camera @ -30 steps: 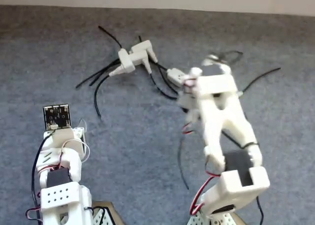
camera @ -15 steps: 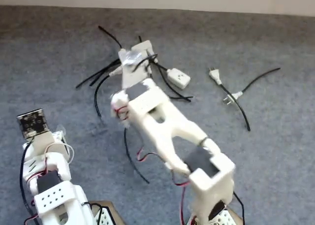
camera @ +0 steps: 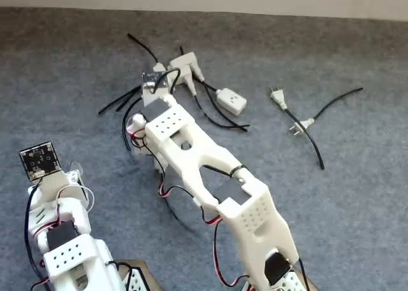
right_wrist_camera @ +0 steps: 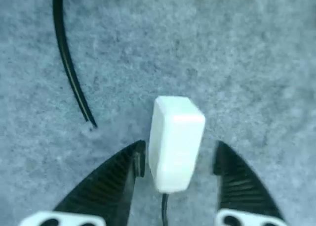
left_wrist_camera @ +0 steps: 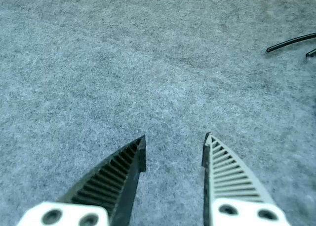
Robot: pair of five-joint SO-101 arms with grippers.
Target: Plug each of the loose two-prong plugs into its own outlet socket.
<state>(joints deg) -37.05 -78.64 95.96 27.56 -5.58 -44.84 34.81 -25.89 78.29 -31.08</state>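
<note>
Overhead, the right arm (camera: 210, 176) lies stretched across the grey tabletop (camera: 357, 195), with the right tool (camera: 153, 87) down on the near side of a knot of white socket blocks (camera: 186, 64) and black cords (camera: 118, 100). A separate outlet socket (camera: 231, 100) sits near the tool, off to one side. Beyond that socket, well apart from the tool, lie a two-prong plug (camera: 278, 99) and a second plug (camera: 299, 127), both loose on their cords. The left arm (camera: 64, 208) is folded back, far from the cluster.

From the left wrist, the left tool (left_wrist_camera: 175, 137) is open, its ribbed fingers (left_wrist_camera: 118, 176) parted over grey tabletop. A cord end (left_wrist_camera: 291, 42) lies well ahead of it, off to one side.

From the right wrist, the right tool (right_wrist_camera: 180, 144) is also open and straddles a white block (right_wrist_camera: 175, 122). One finger is just beside the block and the other stands apart from it, so the block is not clamped. A thin lead (right_wrist_camera: 164, 208) leaves the block's near end, and a loose black cord (right_wrist_camera: 69, 72) lies ahead of the tool, to one side.
</note>
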